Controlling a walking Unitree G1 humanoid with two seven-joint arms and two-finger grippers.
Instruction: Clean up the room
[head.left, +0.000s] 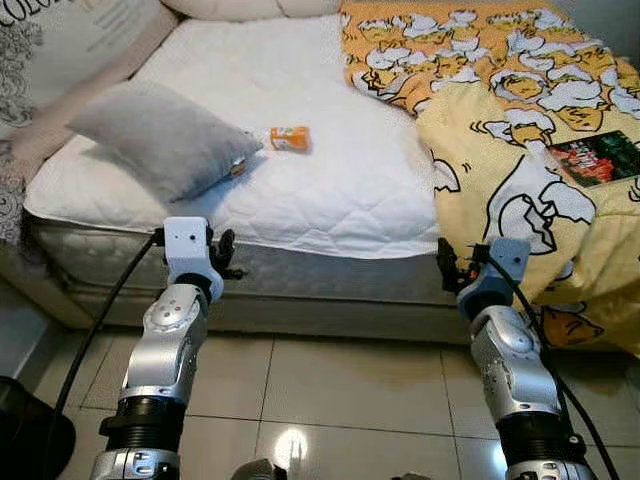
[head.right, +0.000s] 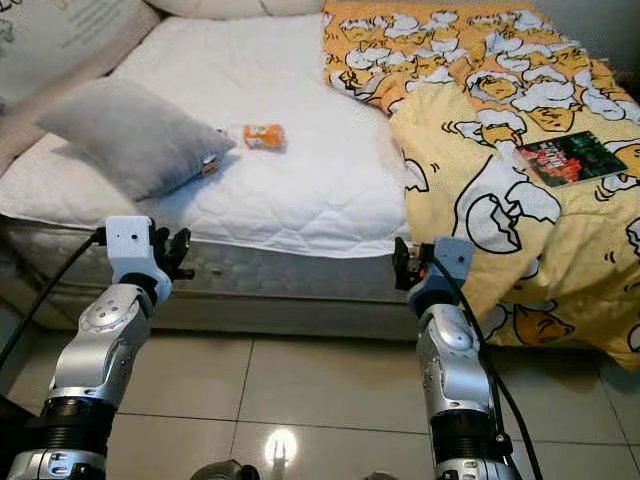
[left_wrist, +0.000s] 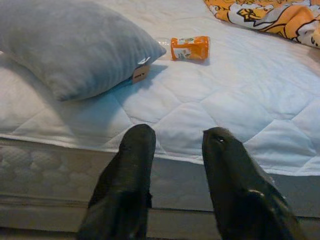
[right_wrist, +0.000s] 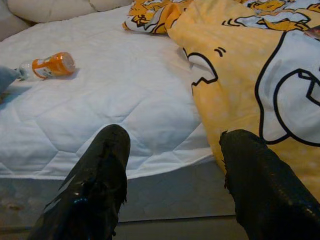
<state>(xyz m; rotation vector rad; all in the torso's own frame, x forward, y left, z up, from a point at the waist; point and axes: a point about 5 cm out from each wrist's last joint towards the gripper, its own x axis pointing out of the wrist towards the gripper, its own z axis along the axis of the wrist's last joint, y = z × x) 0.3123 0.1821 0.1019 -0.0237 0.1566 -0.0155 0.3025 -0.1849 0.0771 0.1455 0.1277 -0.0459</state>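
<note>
Tiled floor (head.left: 330, 380) lies open before the bed edge (head.left: 300, 275). Left hand (left_wrist: 177, 150) and right hand (right_wrist: 175, 150) hover just short of that edge, fingers spread wide, holding and touching nothing. Farther on, an orange bottle (head.left: 289, 138) lies on the white mattress (head.left: 340, 180), beside a grey pillow (head.left: 160, 135); a yellow blanket (head.left: 520, 170) overhangs the right side.

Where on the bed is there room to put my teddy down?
The biggest bare patch of white mattress lies between the orange bottle and the yellow duck blanket. More room sits behind the grey pillow, toward the headboard. The robot's right side is crowded: the blanket covers it, with a book on top.
</note>
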